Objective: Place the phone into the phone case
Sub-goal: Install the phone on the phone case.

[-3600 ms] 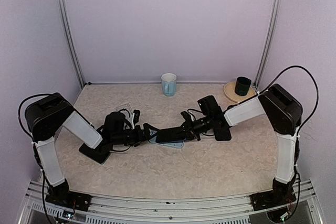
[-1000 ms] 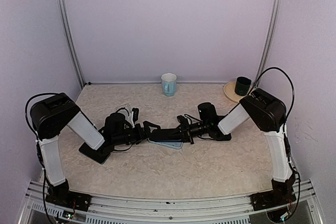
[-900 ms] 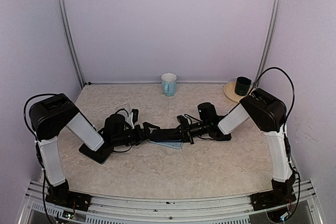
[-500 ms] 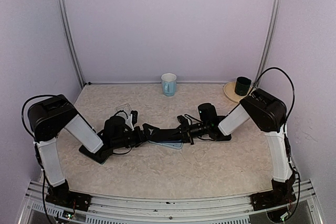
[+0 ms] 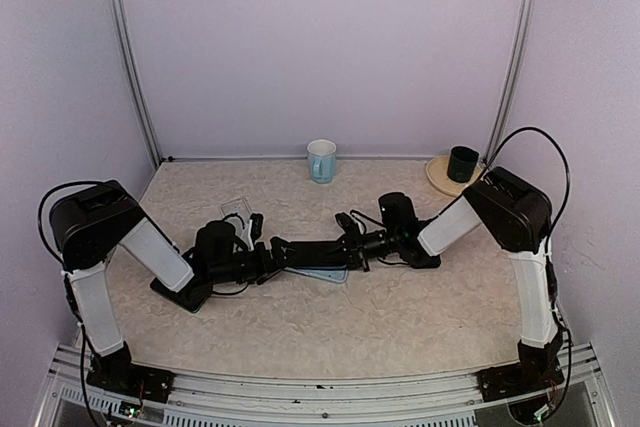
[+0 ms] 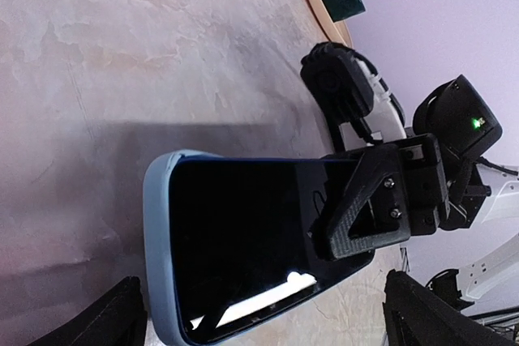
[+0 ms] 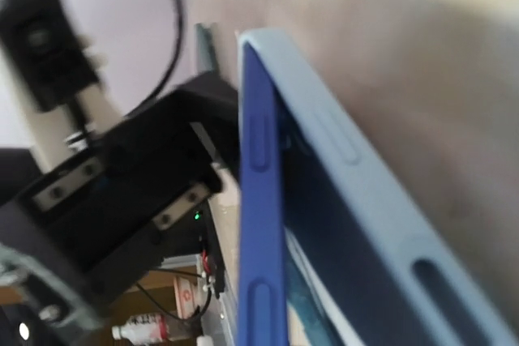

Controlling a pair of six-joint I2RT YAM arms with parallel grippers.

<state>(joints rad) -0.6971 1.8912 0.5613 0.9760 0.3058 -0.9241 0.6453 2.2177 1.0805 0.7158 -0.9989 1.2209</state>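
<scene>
The phone [image 5: 308, 249], black screen with a dark blue edge [image 7: 261, 224], lies slanted over the light blue phone case [image 5: 330, 273] at mid-table. In the left wrist view its screen [image 6: 243, 232] sits inside the case's pale rim [image 6: 156, 241]. In the right wrist view the phone's edge stands off the case wall [image 7: 357, 176]. My right gripper [image 5: 347, 243] is shut on the phone's right end, one finger [image 6: 369, 212] across the screen. My left gripper [image 5: 277, 251] is open at the phone's left end, its fingers [image 6: 117, 318] wide on both sides.
A white and blue mug [image 5: 321, 160] stands at the back centre. A dark green cup [image 5: 462, 163] sits on a wooden plate [image 5: 438, 177] at the back right. Flat black objects lie under the left arm [image 5: 180, 293] and under the right forearm [image 5: 422, 253].
The phone has come down flatter onto the case. My left gripper has drawn back slightly to the left and opened a little wider. The right gripper stays shut.
</scene>
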